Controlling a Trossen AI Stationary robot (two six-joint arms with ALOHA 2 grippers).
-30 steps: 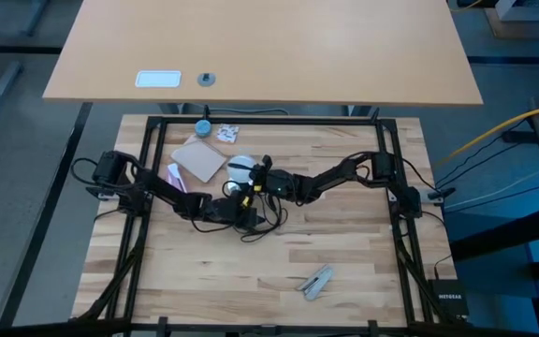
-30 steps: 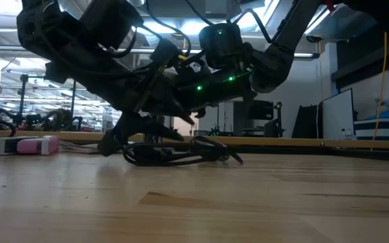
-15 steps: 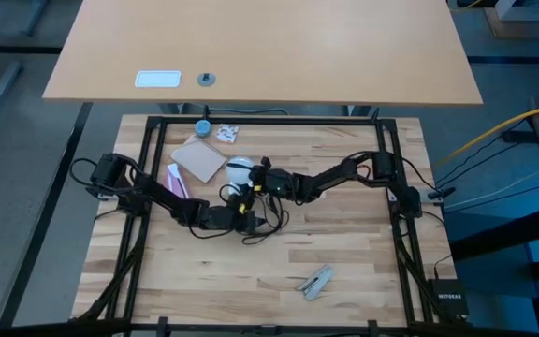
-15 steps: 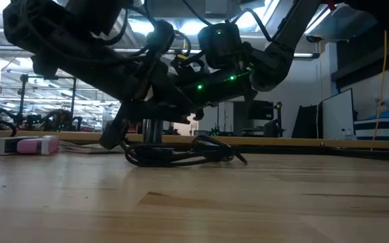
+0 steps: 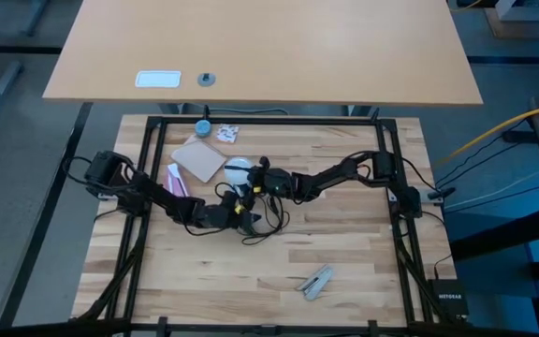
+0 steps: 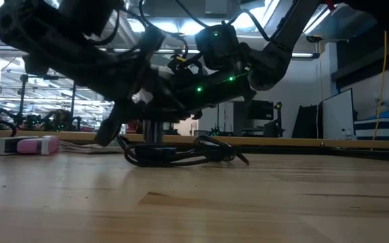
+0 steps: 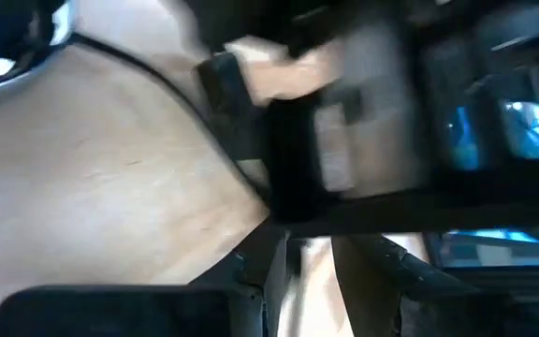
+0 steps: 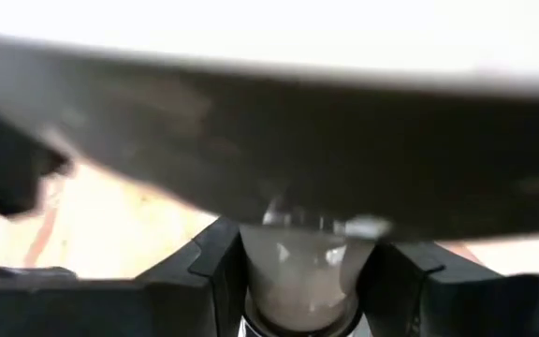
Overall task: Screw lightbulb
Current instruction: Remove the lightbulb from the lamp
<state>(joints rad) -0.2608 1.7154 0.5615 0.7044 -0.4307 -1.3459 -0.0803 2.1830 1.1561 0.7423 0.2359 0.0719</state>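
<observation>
The lightbulb (image 8: 299, 271) sat clamped between the right gripper's (image 5: 251, 180) fingers (image 8: 215, 271) near the surface's (image 5: 344, 253) centre, while the left gripper (image 5: 235, 211) waited just beside it, its fingers partly closed.

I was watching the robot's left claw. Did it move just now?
Yes. The left gripper slid toward the cardboard piece, away from the table's front edge.
</observation>
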